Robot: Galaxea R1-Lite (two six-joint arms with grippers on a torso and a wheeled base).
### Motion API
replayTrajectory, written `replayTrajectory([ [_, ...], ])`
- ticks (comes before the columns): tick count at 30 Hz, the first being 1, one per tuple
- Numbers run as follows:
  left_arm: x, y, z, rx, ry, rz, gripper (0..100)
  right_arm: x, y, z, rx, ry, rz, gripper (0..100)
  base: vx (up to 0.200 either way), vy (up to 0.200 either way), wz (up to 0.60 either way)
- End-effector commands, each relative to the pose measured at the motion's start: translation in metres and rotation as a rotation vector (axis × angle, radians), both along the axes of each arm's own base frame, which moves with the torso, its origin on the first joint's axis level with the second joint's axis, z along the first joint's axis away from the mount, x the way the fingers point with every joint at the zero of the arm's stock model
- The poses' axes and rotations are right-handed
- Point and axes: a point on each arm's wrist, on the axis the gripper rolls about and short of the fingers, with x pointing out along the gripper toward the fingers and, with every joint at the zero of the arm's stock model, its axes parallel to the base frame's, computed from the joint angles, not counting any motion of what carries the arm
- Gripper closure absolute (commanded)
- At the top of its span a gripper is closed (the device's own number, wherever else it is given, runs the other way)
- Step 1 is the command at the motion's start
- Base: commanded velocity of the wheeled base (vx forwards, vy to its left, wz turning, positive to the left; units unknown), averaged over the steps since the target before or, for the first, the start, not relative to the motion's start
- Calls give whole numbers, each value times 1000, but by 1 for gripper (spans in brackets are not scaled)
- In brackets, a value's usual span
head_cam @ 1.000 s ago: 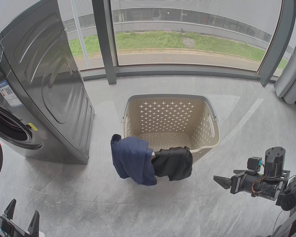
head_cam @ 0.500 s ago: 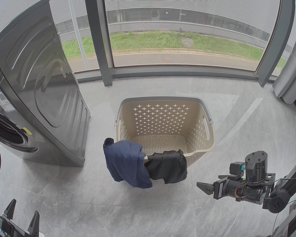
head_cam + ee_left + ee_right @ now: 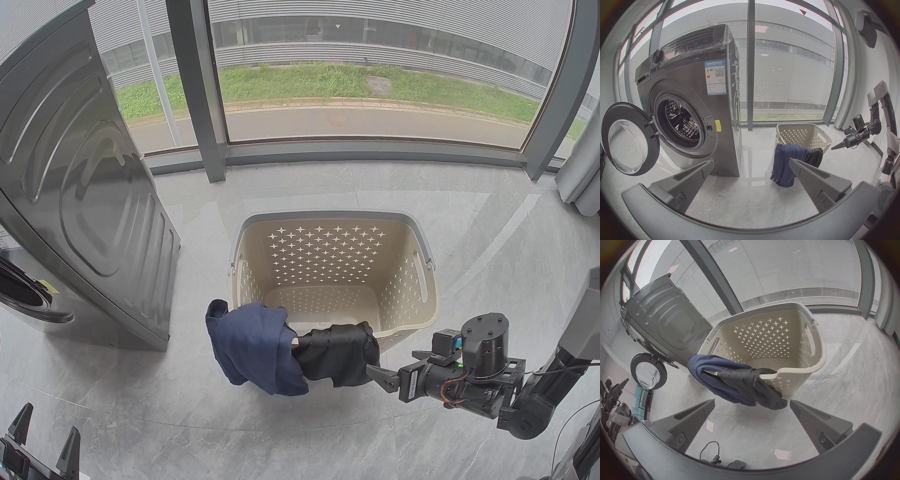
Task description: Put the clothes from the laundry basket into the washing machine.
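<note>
Head view, washing machine [image 3: 81, 187] at left, laundry basket [image 3: 331, 216] on floor ahead, blue garment [image 3: 253, 347] and black garment [image 3: 337, 353] draped over its near rim, right end effector [image 3: 750, 404] open just beside black garment, left end effector [image 3: 49, 422] open, well apart.

Floor [image 3: 187, 400]: grey marbled tiles, glossy; thin curved seam across the near part
Window pillar [image 3: 197, 94]: dark grey, upright between tall panes
Curtain [image 3: 580, 172]: pale grey; hanging at the window's right end
Outside: grass strip [image 3: 350, 81] beyond a paved path [image 3: 375, 124]; ribbed grey facade [image 3: 387, 28] behind
Cable [image 3: 715, 459]: black, looped on the floor
</note>
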Motion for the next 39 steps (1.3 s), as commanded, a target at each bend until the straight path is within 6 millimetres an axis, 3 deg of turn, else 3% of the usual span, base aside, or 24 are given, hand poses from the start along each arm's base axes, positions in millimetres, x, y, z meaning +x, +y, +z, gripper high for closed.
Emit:
replayTrajectory([
  [1,1,0,-5,-1,7,0,0,7,17,-14,-12,25,28,0,0,0,0],
  [4,1,0,-5,-1,7,0,0,11,24,-12,0,11,37,0,0,0,0],
  [16,1,0,-5,-3,7,0,0,37,53,-35,3,5,55,0,0,0,0],
  [39,1,0,-5,-4,7,2,0,77,79,-65,13,-24,15,0,0,0,0],
])
